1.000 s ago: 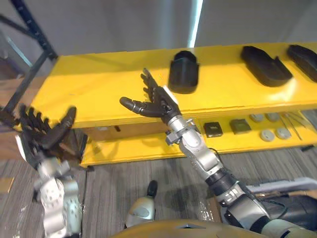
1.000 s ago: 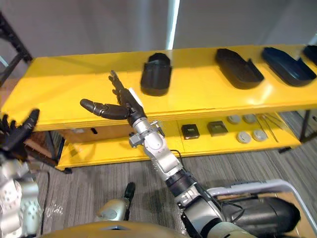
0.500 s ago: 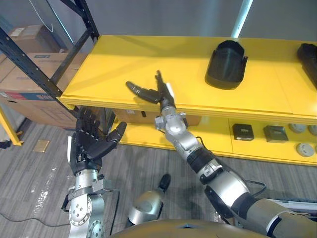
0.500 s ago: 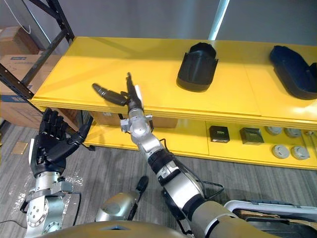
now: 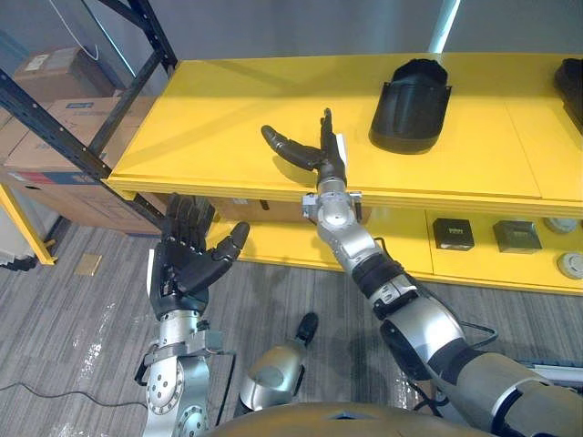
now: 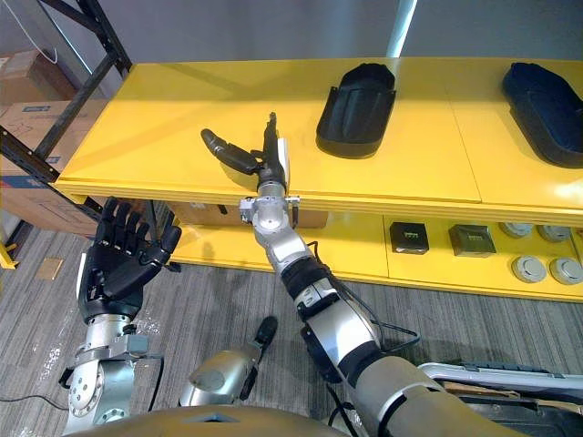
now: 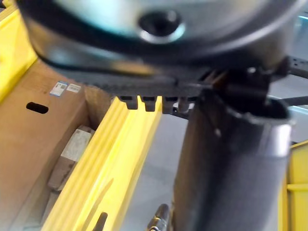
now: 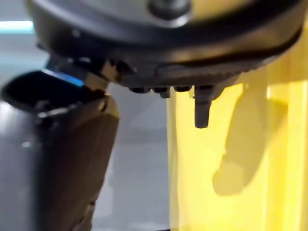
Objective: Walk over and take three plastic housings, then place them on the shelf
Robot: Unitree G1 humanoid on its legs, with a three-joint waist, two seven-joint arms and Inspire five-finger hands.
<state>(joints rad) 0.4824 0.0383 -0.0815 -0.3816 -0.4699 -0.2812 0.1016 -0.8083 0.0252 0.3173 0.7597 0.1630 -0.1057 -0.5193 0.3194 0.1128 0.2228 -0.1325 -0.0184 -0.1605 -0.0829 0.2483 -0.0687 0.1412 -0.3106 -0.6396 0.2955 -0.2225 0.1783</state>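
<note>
Left eye view puts the robot close up to the yellow shelf [image 5: 237, 109], and from where I stand the step in hand is a nudge to the nearest housing, already on the shelf. Its right hand [image 5: 323, 162] hangs over the shelf top with fingers straight and thumb spread wide, holding nothing. The nearest black plastic housing [image 5: 412, 105] sits on the shelf farther back and to the robot's right of that hand, clear of it. A second housing [image 6: 547, 100] lies further right again. The left hand [image 5: 187, 264] is raised lower down, in front of the shelf's edge, fingers fanned open and empty too. Nothing is being picked up. Next, I'd judge, the right hand must swing right and forward, then push the housing's side with the back of the open hand. The dark rack [image 5: 86, 150] at the left is the shelf's end frame.
</note>
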